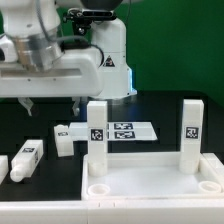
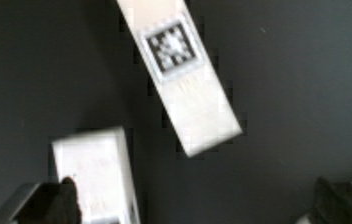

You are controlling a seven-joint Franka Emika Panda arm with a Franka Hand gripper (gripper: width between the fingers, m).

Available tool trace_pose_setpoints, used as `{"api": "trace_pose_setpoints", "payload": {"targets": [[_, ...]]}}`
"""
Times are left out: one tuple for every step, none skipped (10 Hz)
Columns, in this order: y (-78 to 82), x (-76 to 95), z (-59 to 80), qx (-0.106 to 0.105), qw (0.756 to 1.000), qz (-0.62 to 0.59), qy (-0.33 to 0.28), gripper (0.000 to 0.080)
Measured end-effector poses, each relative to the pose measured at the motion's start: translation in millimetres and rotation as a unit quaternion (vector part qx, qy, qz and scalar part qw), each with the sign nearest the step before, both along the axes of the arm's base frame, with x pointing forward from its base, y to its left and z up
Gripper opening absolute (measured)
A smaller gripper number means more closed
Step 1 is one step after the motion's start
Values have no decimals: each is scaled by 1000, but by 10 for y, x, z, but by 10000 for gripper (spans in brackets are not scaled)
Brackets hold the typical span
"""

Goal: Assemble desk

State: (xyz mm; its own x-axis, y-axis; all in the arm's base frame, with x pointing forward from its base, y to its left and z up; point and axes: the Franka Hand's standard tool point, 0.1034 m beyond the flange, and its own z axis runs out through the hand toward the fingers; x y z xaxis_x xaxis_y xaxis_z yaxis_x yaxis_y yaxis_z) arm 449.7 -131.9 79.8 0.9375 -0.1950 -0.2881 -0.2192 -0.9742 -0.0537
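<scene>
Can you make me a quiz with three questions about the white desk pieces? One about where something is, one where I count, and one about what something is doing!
1. Where do the upright legs stand?
A) on the tabletop panel
B) on the marker board
C) on the dark table

2. How many legs stand upright?
A) one
B) two
C) four

3. What is the end effector doing?
A) gripping a leg
B) gripping the panel
C) open, holding nothing

Answers:
1 A: both rise from the panel's back corners.
2 B: only two are standing.
3 C: its fingers are wide apart with nothing between them.
</scene>
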Motion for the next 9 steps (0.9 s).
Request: {"api": "trace_pose_setpoints", "payload": {"targets": [[-33,-140,-146,1,1000,-7,24,649],[-9,-258,-226,10,998,-11,58,649],[0,-268,-256,9,998,-10,64,649],[25,-173,-226,-3,999,-6,46,649],[76,-241,-210,11,997,-7,77,649],[73,-255,-216,25,993,-9,116,649],[61,-231,-243,31,989,-9,144,649],[75,-320,-305,40,983,-13,180,649],[68,-370,-380,42,979,-13,201,649]]}}
